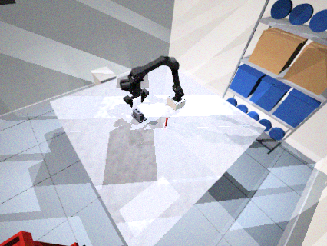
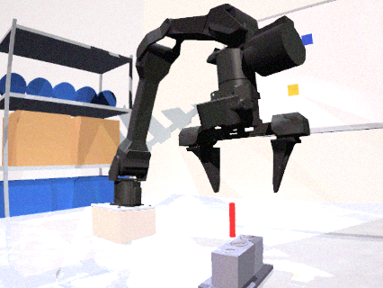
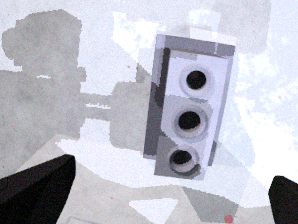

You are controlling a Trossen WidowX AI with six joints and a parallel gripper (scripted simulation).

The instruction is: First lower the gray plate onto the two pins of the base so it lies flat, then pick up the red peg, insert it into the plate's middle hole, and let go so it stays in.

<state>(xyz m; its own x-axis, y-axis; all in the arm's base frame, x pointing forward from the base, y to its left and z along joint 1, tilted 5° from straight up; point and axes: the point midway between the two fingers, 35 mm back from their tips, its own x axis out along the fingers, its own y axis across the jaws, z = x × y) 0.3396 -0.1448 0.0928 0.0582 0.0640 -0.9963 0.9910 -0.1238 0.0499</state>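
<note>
The gray plate (image 1: 138,114) (image 2: 231,266) (image 3: 217,100) is a thick block with three holes along its top. It sits over the dark gray base (image 2: 266,273) (image 3: 151,125), whose edges show around it; the pins are hidden and I cannot tell whether they fill the end holes. The middle hole looks dark and empty. The red peg (image 1: 166,122) (image 2: 232,220) (image 3: 228,219) stands upright on the table, apart from the plate. My gripper (image 1: 137,103) (image 2: 246,191) (image 3: 177,177) is wide open and empty, above the plate and touching neither it nor the peg.
The arm's pale mounting block (image 1: 176,103) (image 2: 123,222) stands on the white table (image 1: 199,154), beyond the peg. A shelf rack with blue bins (image 1: 269,92) and brown boxes (image 1: 277,50) stands off the table. A red object (image 1: 23,239) is at the lower left corner.
</note>
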